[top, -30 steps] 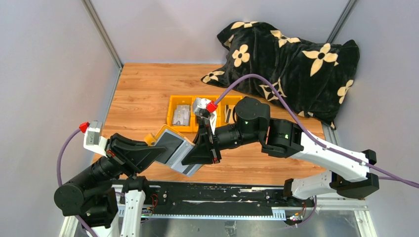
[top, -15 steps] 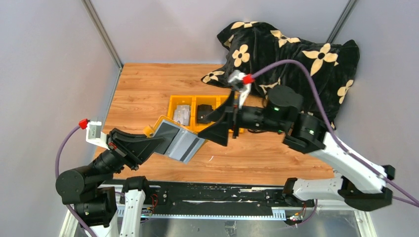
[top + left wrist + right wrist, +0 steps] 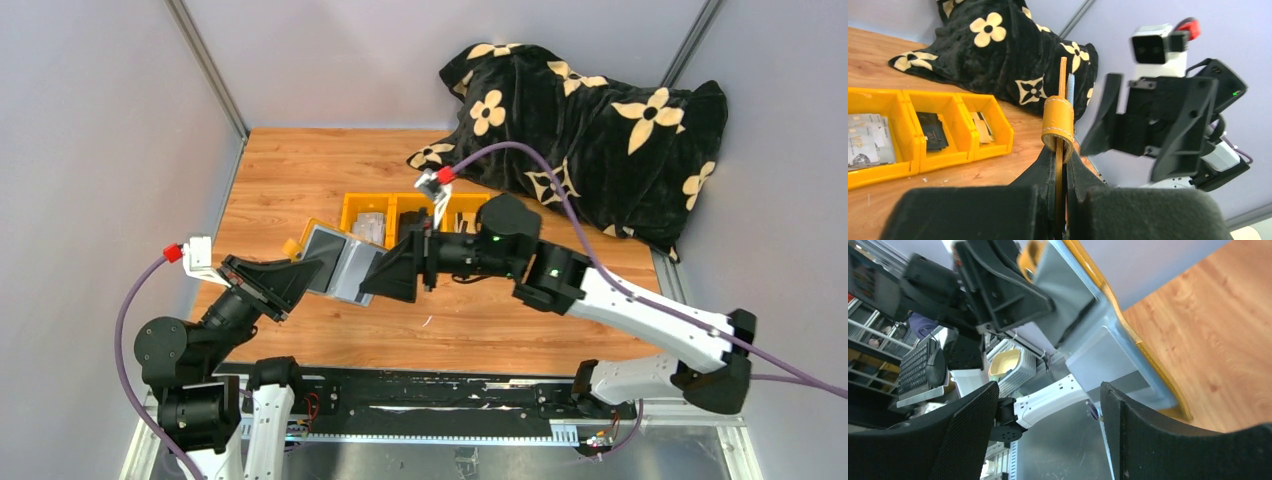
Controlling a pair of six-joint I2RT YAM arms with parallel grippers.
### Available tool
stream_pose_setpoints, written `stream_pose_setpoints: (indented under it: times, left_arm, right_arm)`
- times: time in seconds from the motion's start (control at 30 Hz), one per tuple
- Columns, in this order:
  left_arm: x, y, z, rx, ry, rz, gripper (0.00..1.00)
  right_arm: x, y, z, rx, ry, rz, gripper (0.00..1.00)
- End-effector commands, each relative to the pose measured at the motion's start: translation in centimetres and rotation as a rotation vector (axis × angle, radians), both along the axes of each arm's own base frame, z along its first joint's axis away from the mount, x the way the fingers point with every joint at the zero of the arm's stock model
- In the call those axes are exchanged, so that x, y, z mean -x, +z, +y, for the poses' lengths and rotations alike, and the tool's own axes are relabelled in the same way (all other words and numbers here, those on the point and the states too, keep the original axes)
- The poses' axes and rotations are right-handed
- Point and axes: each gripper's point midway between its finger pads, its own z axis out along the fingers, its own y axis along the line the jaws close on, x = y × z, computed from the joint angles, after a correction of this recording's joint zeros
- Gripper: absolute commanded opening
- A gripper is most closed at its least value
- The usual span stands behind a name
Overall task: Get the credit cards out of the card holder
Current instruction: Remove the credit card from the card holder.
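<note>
Wooden table (image 3: 290, 170) from above, pale walls round it. Your left tool (image 3: 312, 268) is clamped on the card holder (image 3: 335, 260) and holds it in the air just beside the yellow tray (image 3: 346, 215). Your right tool (image 3: 378, 280) is at the holder's free end, jaws apart, gripping nothing.

Left wrist view: the holder is edge-on and upright between the fingers. A thin grey-blue edge rises beside the mustard one; card or lining, cannot tell. Pale cards (image 3: 865, 145) lie in the tray's end compartment.

Right wrist view: the holder's grey-blue faces are spread. A pale credit card (image 3: 1095, 355) with a darker stripe lies against one face, between your open fingers, apparently untouched. Judged part done, with this pull yet to come. How many cards remain is hidden, and the holder's lower corner is cut off.
</note>
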Motion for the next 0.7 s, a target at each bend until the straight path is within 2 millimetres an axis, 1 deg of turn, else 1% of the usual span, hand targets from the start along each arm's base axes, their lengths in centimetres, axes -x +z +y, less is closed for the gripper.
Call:
stream_pose_setpoints:
  times: [0.0, 0.13, 0.33, 0.43, 0.53, 0.6, 0.67]
  left_arm:
    - [0.6, 0.5, -0.1, 0.019, 0.002, -0.026, 0.0]
    - [0.8, 0.7, -0.6, 0.065, -0.048, -0.011, 0.0]
    - [1.7, 1.5, -1.5, 0.123, -0.123, 0.008, 0.0]
    - [2.4, 2.3, -1.7, 0.138, -0.142, 0.0, 0.0]
    - [3.3, 3.1, -2.0, 0.144, -0.164, -0.008, 0.0]
    - [3.6, 3.2, -2.1, 0.146, -0.169, -0.007, 0.0]
    - [3.7, 3.2, -2.2, 0.144, -0.171, -0.009, 0.0]
  right_arm:
    - [2.2, 1.4, 1.9, -0.095, 0.132, 0.046, 0.76]
    - [1.8, 0.3, 3.4, -0.085, 0.143, 0.075, 0.75]
    - [1.0, -0.4, 4.5, -0.082, 0.126, 0.08, 0.74]
    - [0.7, -0.7, 4.9, -0.078, 0.118, 0.086, 0.73]
    - [0.3, -0.7, 5.3, -0.093, 0.107, 0.097, 0.72]
    - [0.2, -0.4, 5.7, -0.114, 0.112, 0.11, 0.7]
    - [0.3, 0.1, 6.2, -0.141, 0.135, 0.124, 0.65]
